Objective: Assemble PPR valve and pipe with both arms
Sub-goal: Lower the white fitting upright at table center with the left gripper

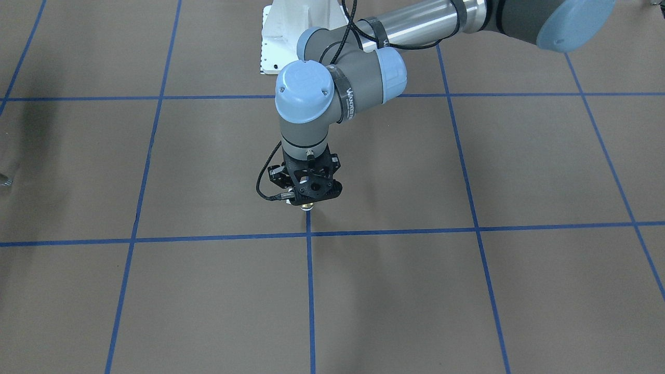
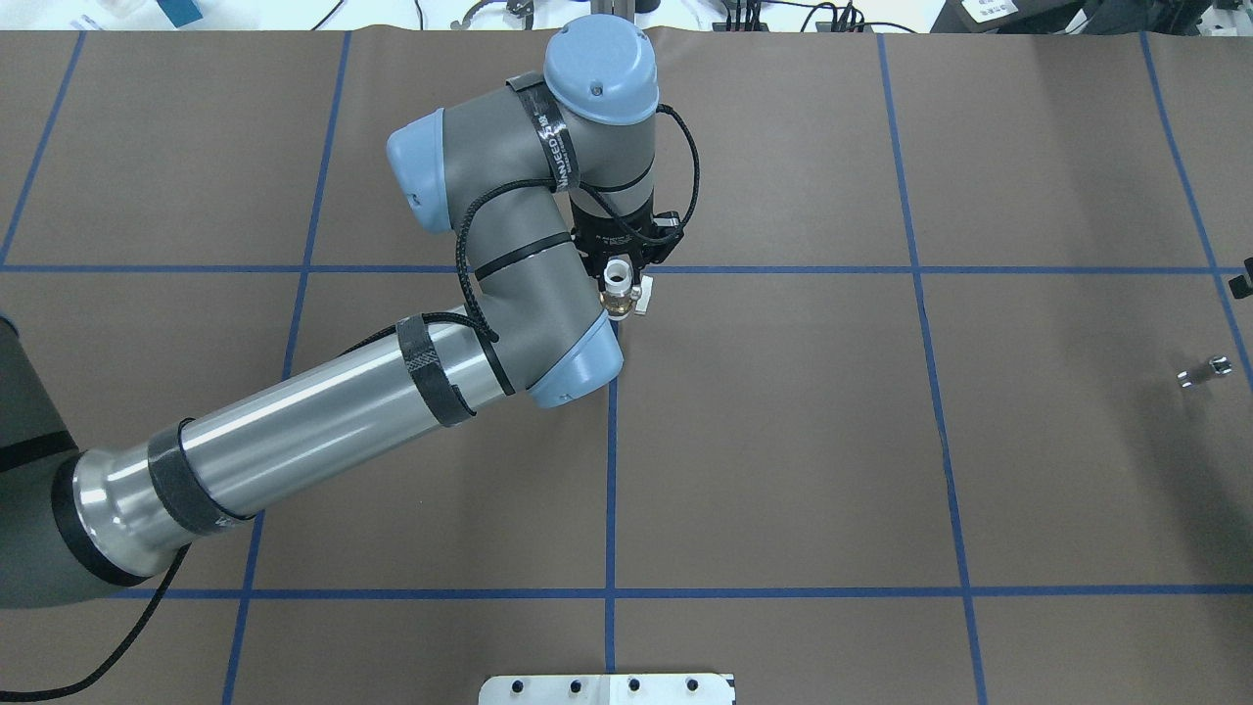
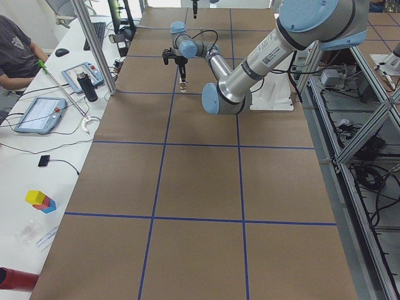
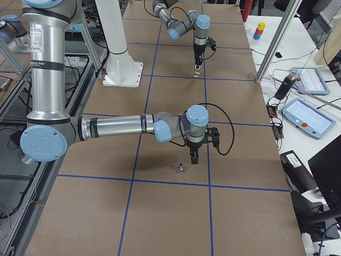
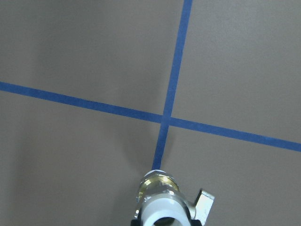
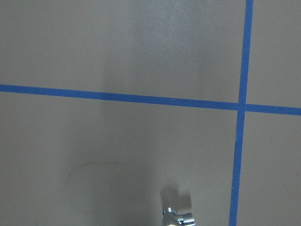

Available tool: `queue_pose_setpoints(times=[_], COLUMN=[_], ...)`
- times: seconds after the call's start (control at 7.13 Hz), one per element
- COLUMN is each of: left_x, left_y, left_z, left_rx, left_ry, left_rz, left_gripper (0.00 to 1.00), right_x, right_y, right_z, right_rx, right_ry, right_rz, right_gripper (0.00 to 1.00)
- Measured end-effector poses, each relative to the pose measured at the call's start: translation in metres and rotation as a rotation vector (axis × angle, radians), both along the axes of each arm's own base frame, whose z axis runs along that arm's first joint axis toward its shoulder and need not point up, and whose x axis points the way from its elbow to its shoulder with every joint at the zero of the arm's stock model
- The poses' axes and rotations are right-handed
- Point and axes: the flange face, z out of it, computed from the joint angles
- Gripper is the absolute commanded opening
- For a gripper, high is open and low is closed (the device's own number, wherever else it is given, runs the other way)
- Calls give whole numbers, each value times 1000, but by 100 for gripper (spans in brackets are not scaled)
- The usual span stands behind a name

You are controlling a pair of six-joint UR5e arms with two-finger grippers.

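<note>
My left gripper point(image 2: 626, 259) is shut on the PPR valve point(image 2: 617, 291) and holds it upright near the table's middle, by a blue tape crossing. The valve's white socket faces up, its brass middle below it and the pale lever to one side, as the left wrist view point(image 5: 162, 202) shows. It peeks out below the gripper point(image 1: 307, 196) in the front view point(image 1: 307, 206). The pipe point(image 2: 1204, 373) lies on the table at the far right, also in the right wrist view point(image 6: 178, 217). My right gripper point(image 4: 194, 156) hangs just above and beside the pipe point(image 4: 181, 167); I cannot tell whether it is open.
Brown table paper with a blue tape grid point(image 2: 612, 490). The white bolted pedestal point(image 1: 291, 36) stands at the robot's edge. Operator desks with tablets point(image 4: 306, 114) and a seated person point(image 3: 15, 47) lie beyond the far table edge.
</note>
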Motion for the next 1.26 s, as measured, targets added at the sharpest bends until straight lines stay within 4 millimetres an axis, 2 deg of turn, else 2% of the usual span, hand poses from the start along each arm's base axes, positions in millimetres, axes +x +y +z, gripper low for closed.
queue_pose_setpoints(times=[1.26], left_x=[5], left_y=[0], left_z=[9], left_rx=[-6], left_ry=[-7], left_rz=[3], left_gripper=[0], right_x=[-1], right_y=[0], right_z=[0], right_rx=[-1], right_ry=[1], right_rz=[-3], right_gripper=[100])
